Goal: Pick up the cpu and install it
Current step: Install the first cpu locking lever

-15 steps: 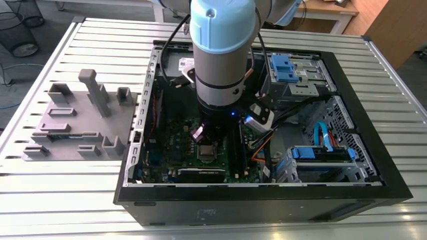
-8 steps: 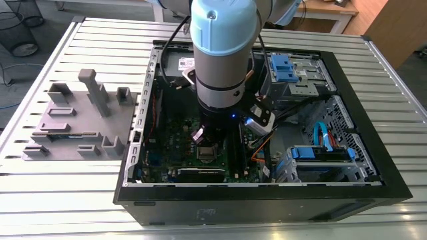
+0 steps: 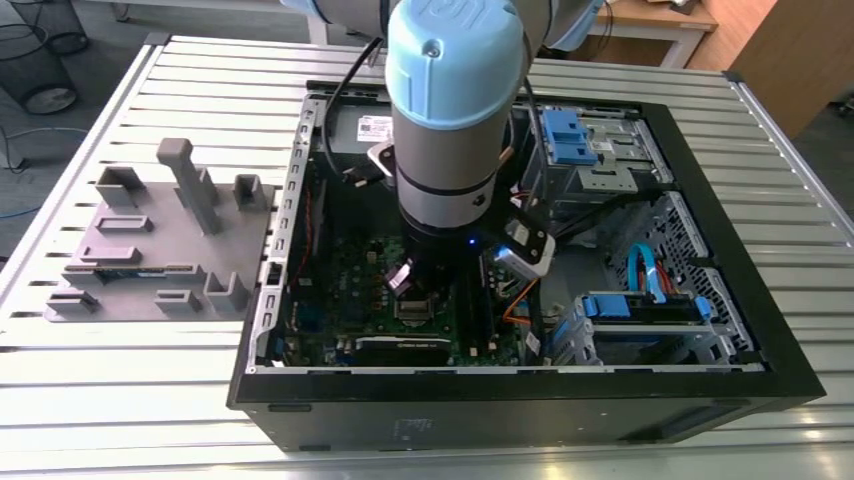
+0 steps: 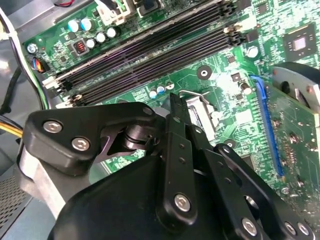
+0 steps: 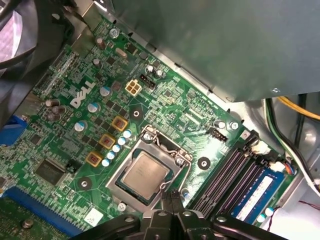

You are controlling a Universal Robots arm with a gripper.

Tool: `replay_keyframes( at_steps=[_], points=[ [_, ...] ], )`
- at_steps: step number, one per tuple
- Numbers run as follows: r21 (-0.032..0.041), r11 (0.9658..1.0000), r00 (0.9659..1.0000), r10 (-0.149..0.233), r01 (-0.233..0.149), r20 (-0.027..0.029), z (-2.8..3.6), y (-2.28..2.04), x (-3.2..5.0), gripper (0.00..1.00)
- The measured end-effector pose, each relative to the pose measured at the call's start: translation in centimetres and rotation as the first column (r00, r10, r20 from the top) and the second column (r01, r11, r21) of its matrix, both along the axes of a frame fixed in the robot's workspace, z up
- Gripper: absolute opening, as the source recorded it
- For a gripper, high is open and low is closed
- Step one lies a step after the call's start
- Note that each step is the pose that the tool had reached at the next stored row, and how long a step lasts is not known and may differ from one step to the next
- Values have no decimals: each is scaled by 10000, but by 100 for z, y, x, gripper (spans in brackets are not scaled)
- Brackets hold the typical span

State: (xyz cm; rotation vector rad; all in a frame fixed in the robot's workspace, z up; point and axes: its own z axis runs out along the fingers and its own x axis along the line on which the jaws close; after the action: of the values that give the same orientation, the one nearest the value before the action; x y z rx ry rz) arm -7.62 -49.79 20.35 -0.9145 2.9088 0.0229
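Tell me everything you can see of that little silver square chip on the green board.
The cpu is a small flat square with a dull silver-grey metal top. It lies flat inside its socket, framed by a metal bracket, on the green motherboard. In the first wrist view the tool's fingertips sit just beside its corner.

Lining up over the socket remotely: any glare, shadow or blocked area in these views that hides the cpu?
First wrist view: the cpu sits in its socket, evenly lit, with soft sheen and no harsh glare. Second wrist view: the claw and its dark linkage cover most of the socket. Exterior view: the arm shades the motherboard but leaves the socket area in sight.
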Motion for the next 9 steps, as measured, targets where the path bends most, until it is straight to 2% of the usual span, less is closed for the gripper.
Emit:
replay_keyframes(
  at_steps=[5, 6, 9],
  points=[
    [517, 9987, 10000, -2, 2, -1, -1, -45, 1, 11],
    [573, 9984, 10000, -1, 1, -1, -1, -53, 1, 11],
    [623, 9981, 10000, -1, 2, -1, -8, -83, 2, 11]
  ],
)
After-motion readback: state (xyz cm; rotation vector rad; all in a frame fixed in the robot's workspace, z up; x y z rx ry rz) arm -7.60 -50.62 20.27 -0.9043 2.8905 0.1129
